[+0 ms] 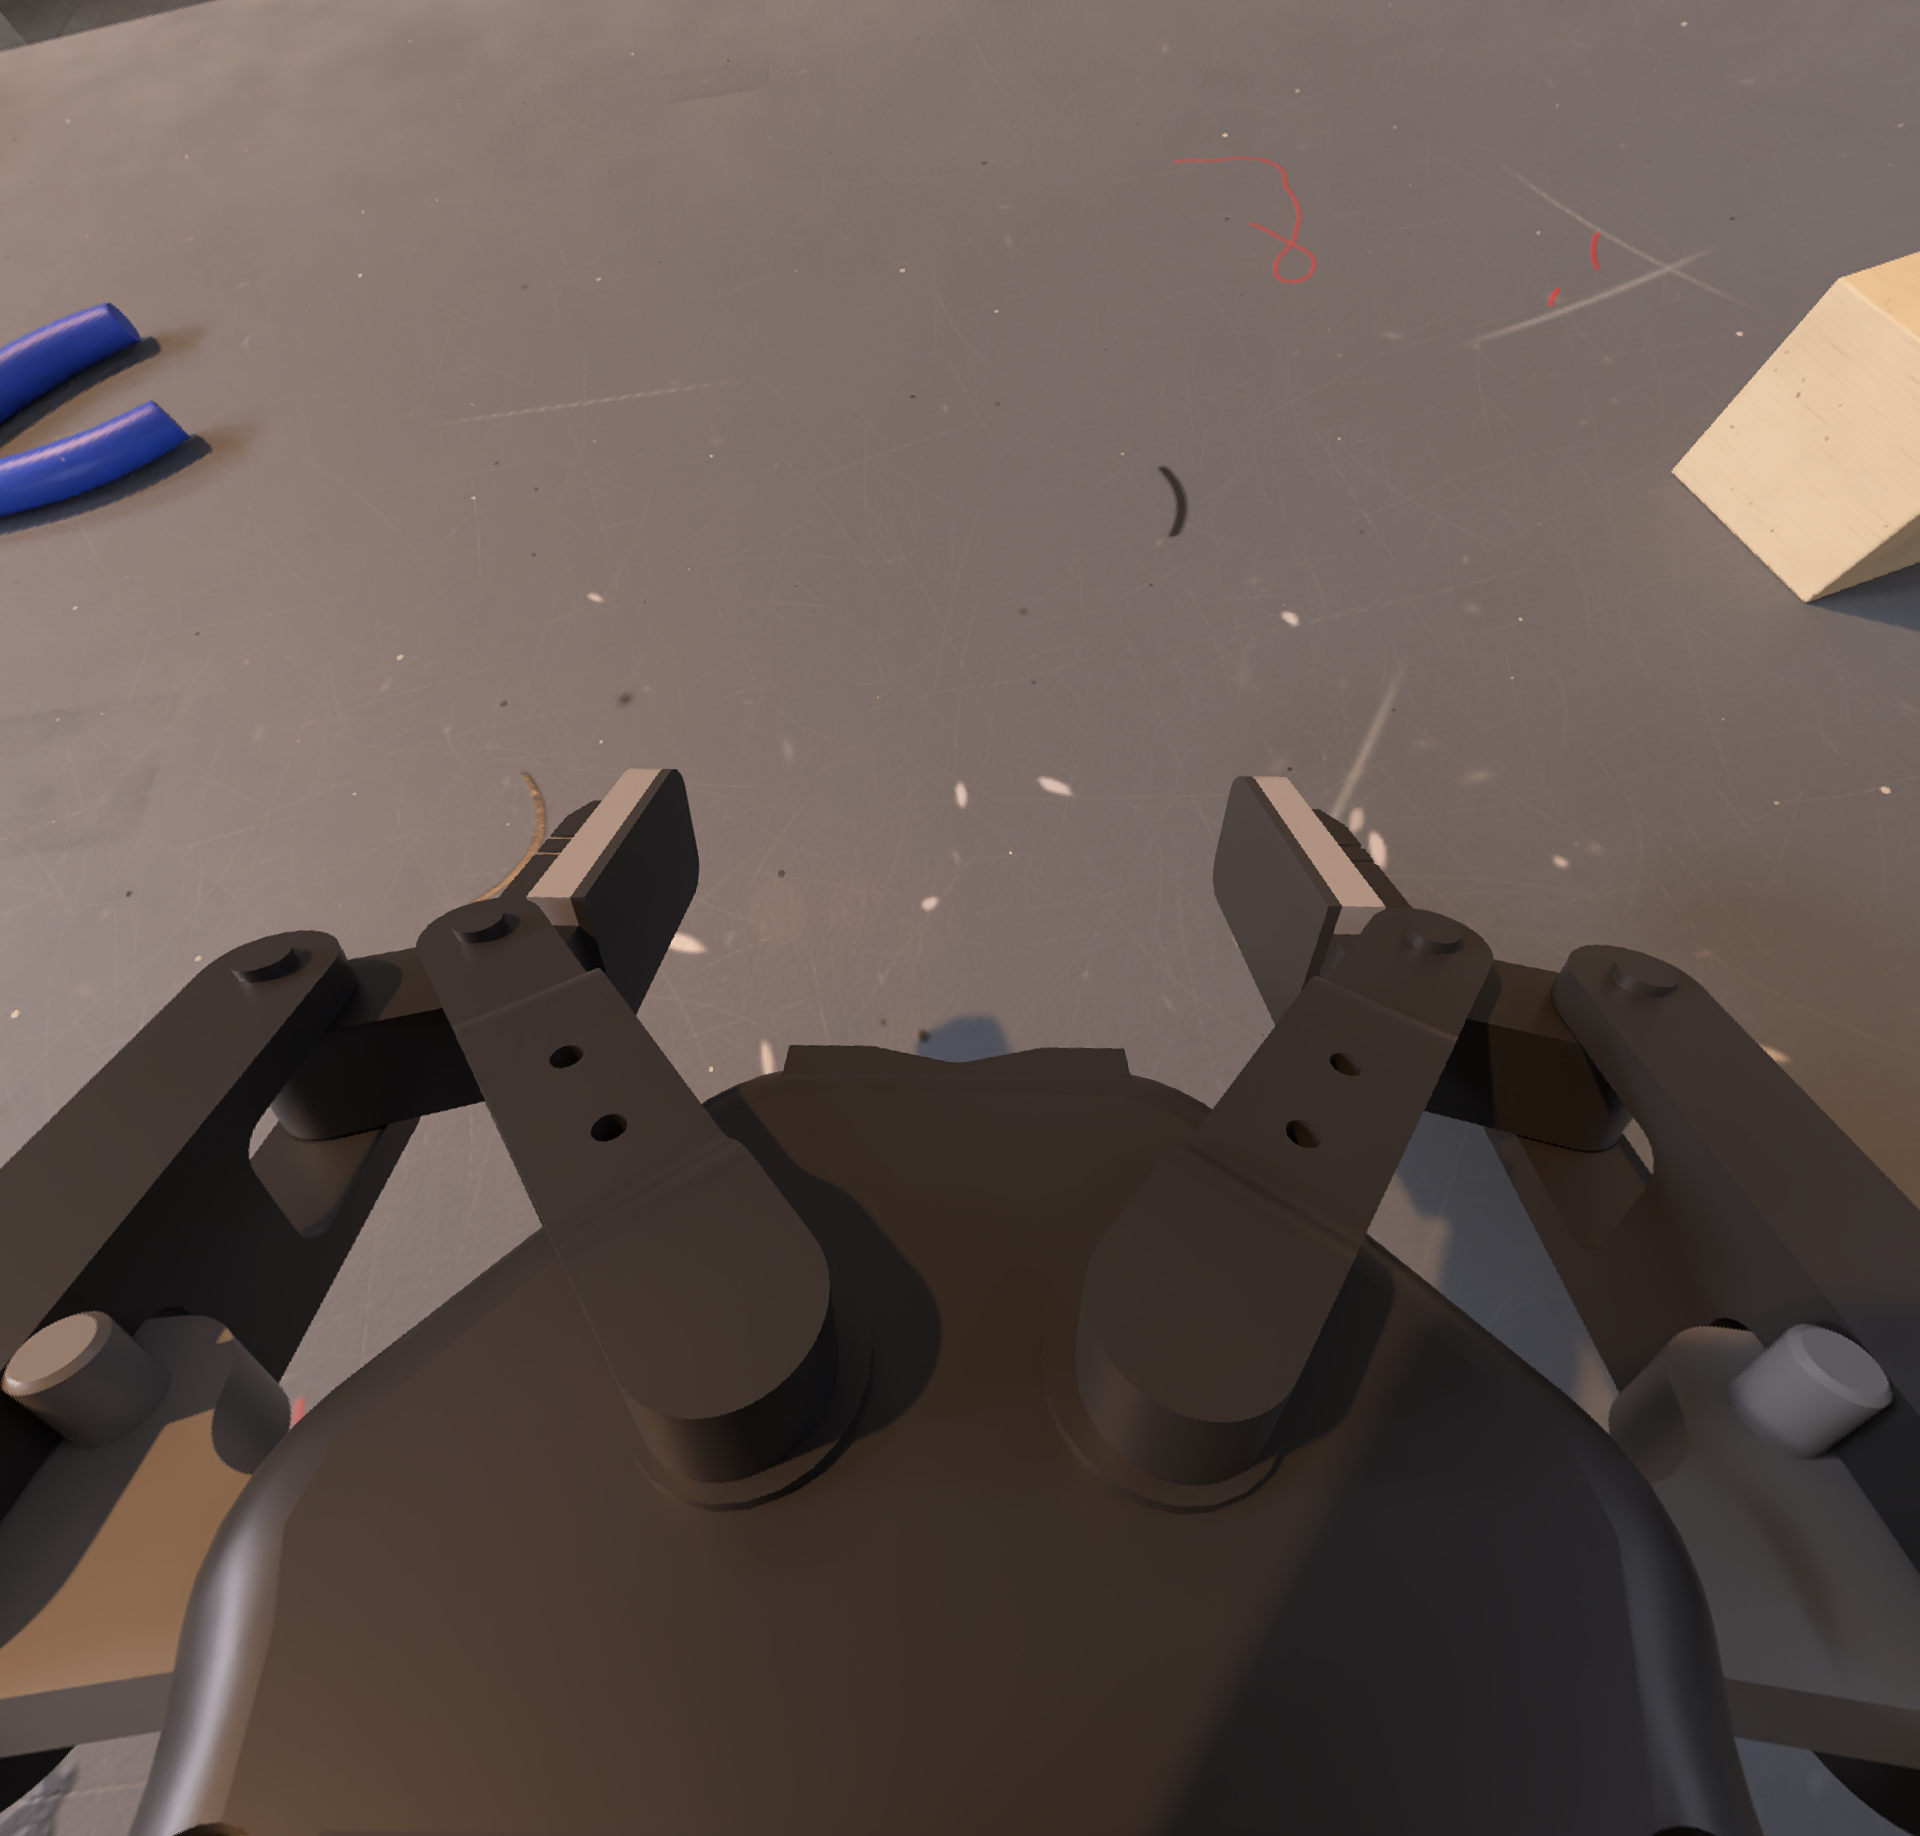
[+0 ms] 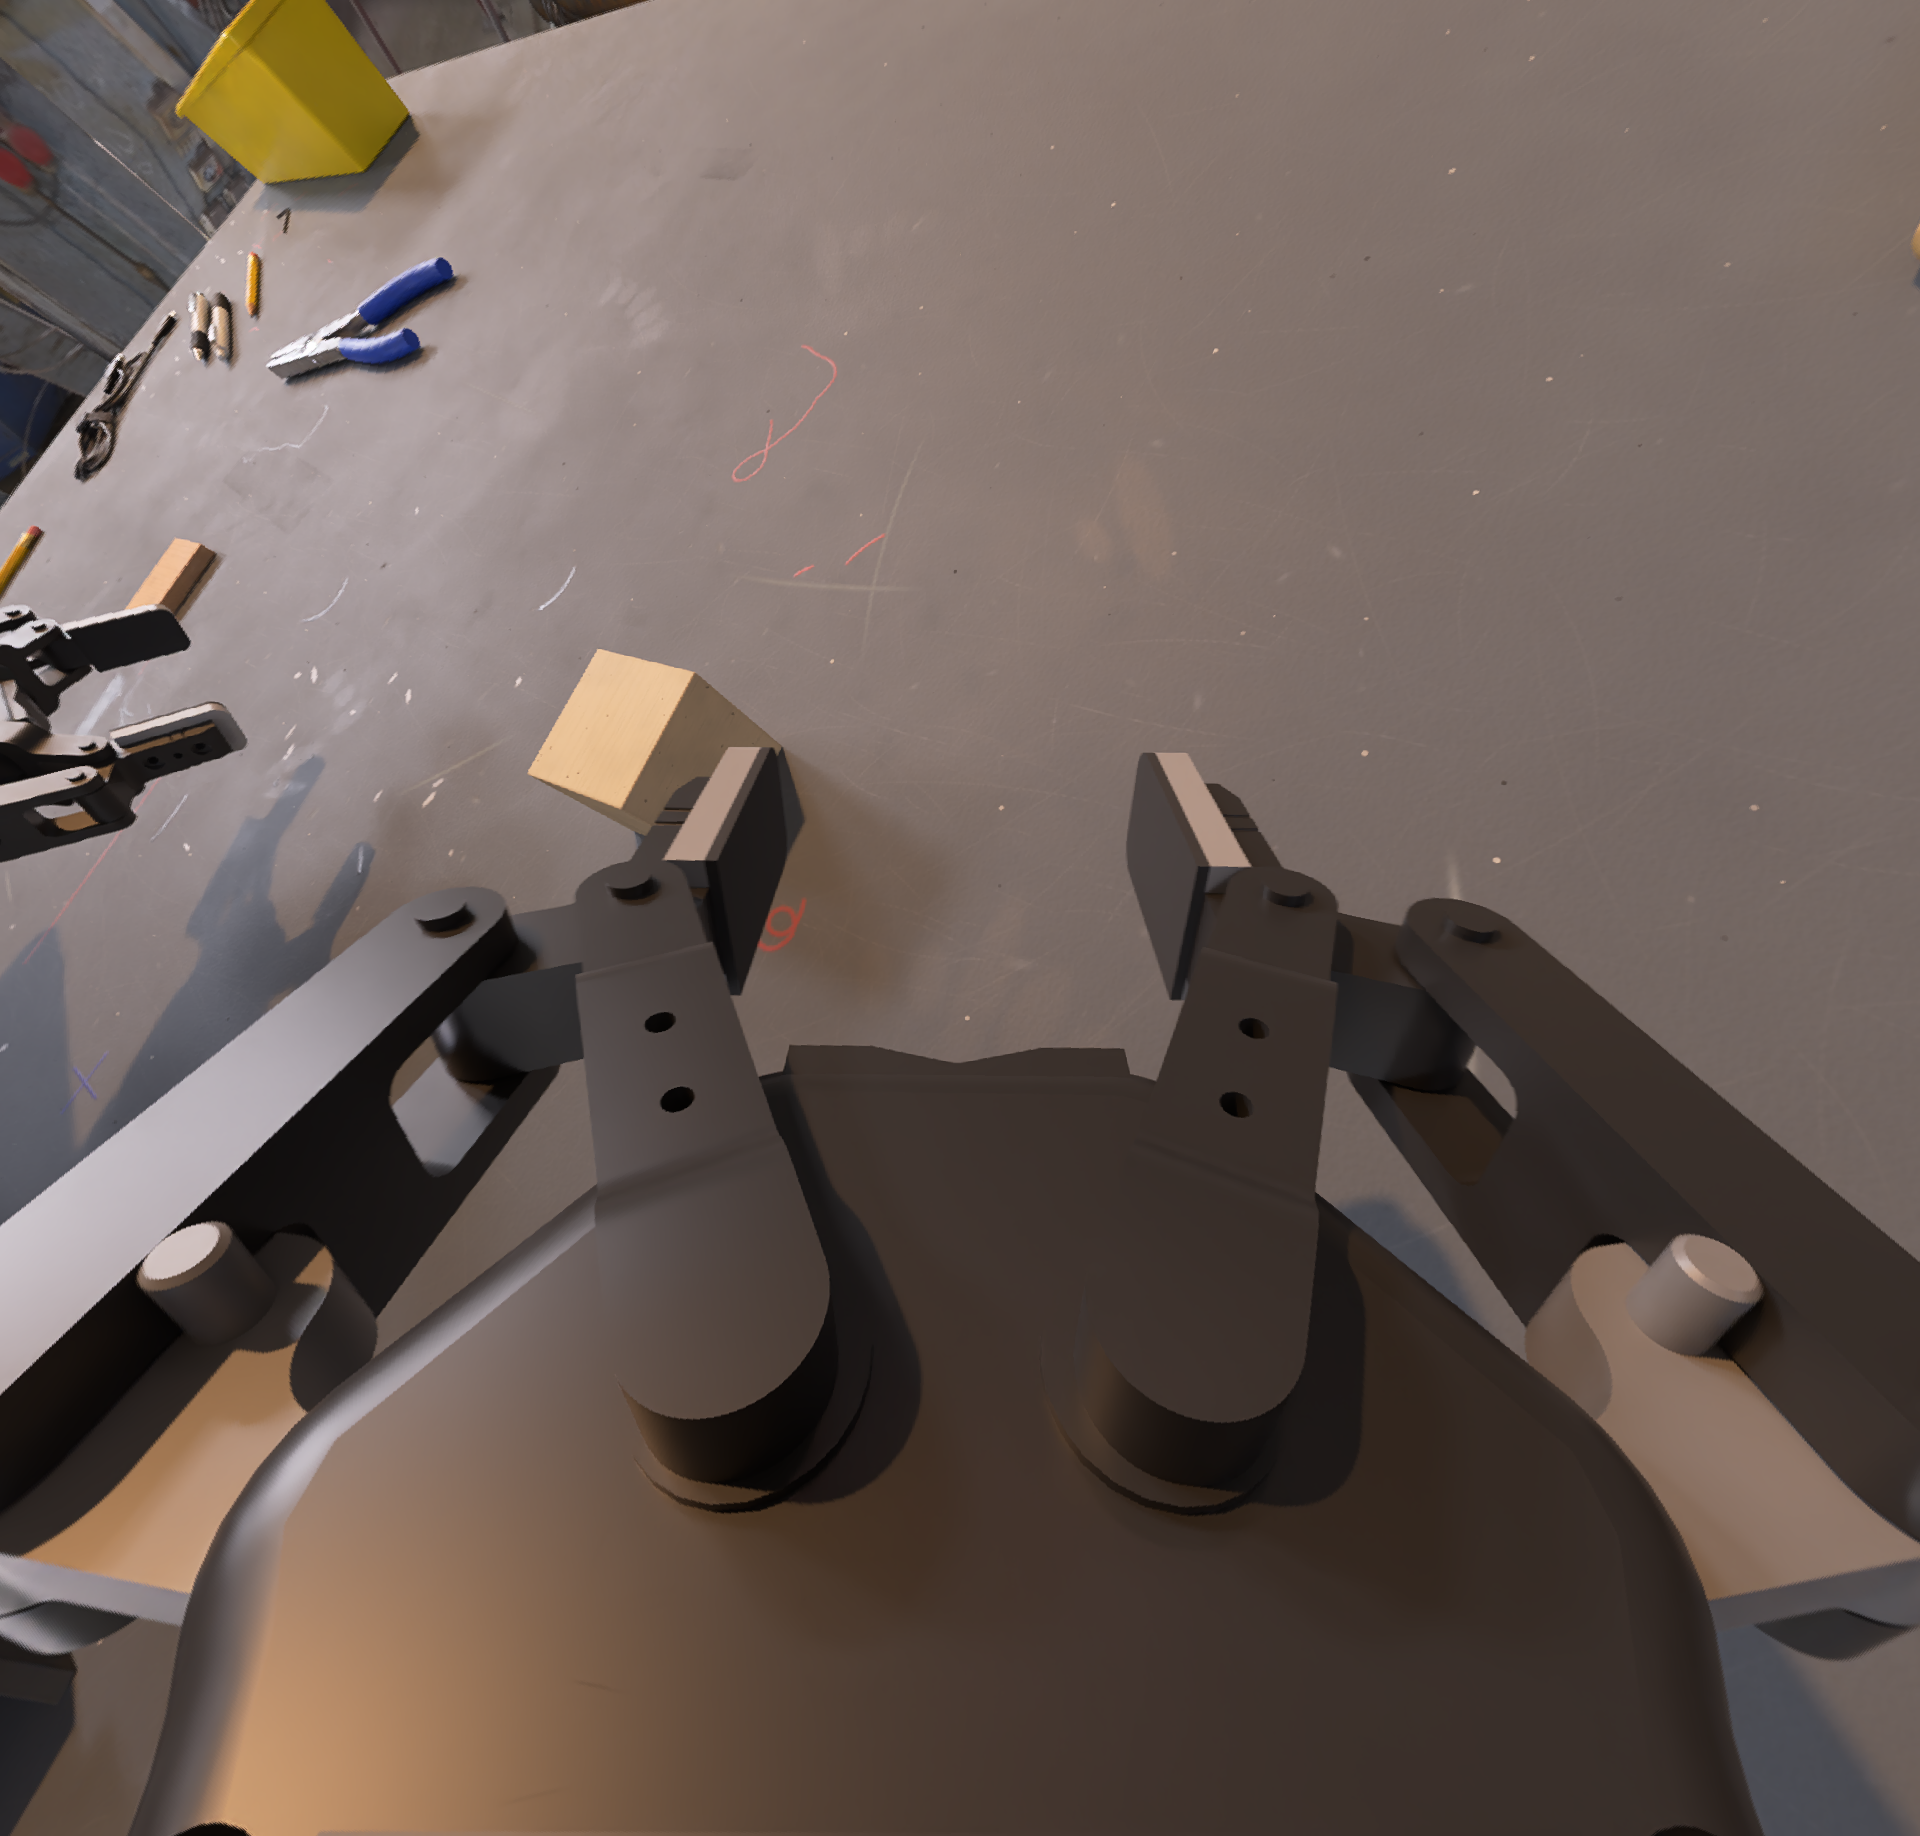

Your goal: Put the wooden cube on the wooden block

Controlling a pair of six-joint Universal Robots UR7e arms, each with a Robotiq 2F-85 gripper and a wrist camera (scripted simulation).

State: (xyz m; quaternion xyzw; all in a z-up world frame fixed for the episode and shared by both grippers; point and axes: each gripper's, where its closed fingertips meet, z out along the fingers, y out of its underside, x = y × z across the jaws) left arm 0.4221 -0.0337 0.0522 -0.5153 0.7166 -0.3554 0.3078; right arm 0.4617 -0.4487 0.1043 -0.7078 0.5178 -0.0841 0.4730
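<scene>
Left gripper (image 1: 951, 856) wide open above the grey table (image 1: 831, 384), holding nothing. Wooden cube (image 1: 1813, 436) far off to its right, sitting on the table at the picture's edge. Blue pliers handles (image 1: 78, 410) far to the left.

Right gripper (image 2: 961, 851) wide open too, nothing between the fingers. Wooden cube (image 2: 634, 737) just past the left fingertip (image 2: 743, 830), outside the jaws; touching or not, hard to tell. Flat wooden block (image 2: 175, 574) well off to the left, lying on the table just beyond the left gripper (image 2: 166, 690). Farther away: blue pliers (image 2: 358, 326), pencil (image 2: 252, 282), yellow bin (image 2: 291, 82) at the far corner.
</scene>
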